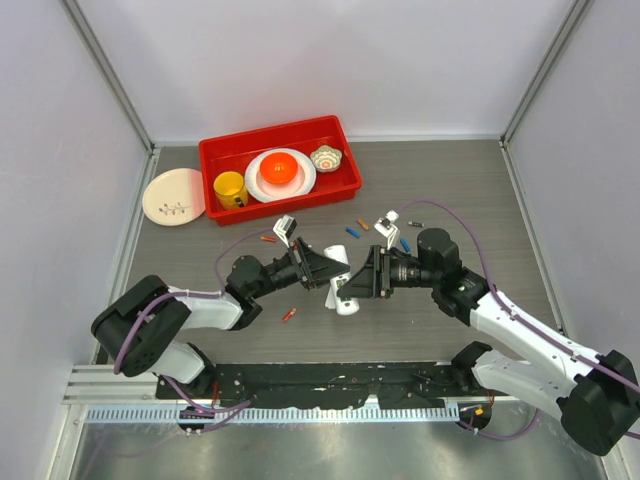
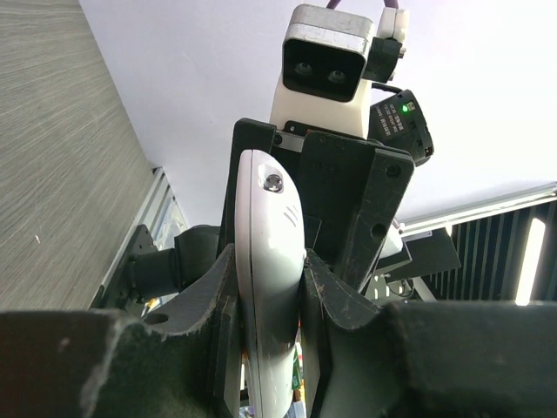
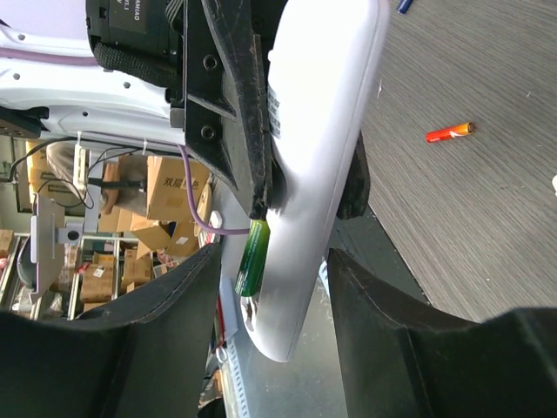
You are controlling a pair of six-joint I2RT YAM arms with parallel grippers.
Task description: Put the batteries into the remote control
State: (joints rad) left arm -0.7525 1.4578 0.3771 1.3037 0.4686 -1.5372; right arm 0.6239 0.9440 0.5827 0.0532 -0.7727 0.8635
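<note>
The white remote control (image 1: 345, 300) hangs above the table's middle between both arms. My left gripper (image 1: 333, 276) is shut on it; in the left wrist view the remote (image 2: 265, 226) stands edge-on between the fingers of that gripper (image 2: 270, 270). My right gripper (image 1: 360, 280) is open, and in the right wrist view it (image 3: 274, 261) has a finger on each side of the remote (image 3: 322, 131). A green battery (image 3: 252, 257) sits at the remote's open side. Loose batteries lie on the table: red (image 1: 289, 315), orange (image 1: 267, 239), blue (image 1: 352, 232) and others; one red-orange battery (image 3: 449, 132) shows in the right wrist view.
A red tray (image 1: 215, 165) at the back holds a yellow cup (image 1: 230, 188), a white plate with an orange object (image 1: 280, 172) and a small bowl (image 1: 326, 157). A pale plate (image 1: 174, 194) lies left of the tray. Side walls enclose the table.
</note>
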